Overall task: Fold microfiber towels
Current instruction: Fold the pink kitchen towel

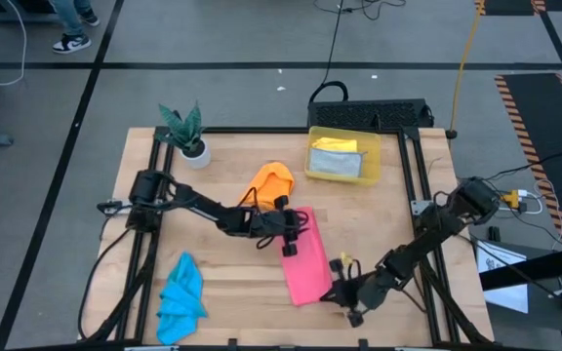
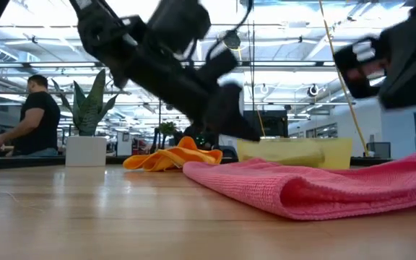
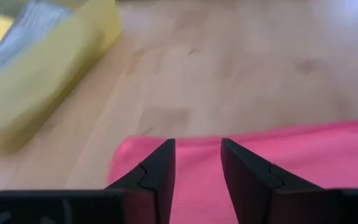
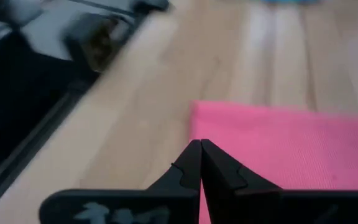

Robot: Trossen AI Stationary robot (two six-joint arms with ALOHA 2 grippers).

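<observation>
A pink towel (image 1: 305, 265) lies folded into a long strip on the wooden table, its rounded fold toward the low camera (image 2: 316, 189). My left gripper (image 1: 293, 239) hangs open just above the strip's far end (image 3: 303, 162), with only cloth showing behind the gap (image 3: 197, 146). My right gripper (image 1: 344, 292) is shut, tip to tip (image 4: 201, 144), above the strip's near right corner (image 4: 291, 149). An orange towel (image 1: 269, 182) lies crumpled behind the pink one. A blue towel (image 1: 180, 297) lies bunched at the near left.
A translucent yellow bin (image 1: 309, 161) at the far right holds a yellow cloth (image 1: 335, 144) and a grey cloth (image 1: 342, 166). A potted plant (image 1: 188, 136) stands at the far left. A person (image 2: 38, 115) stands in the room beyond the table.
</observation>
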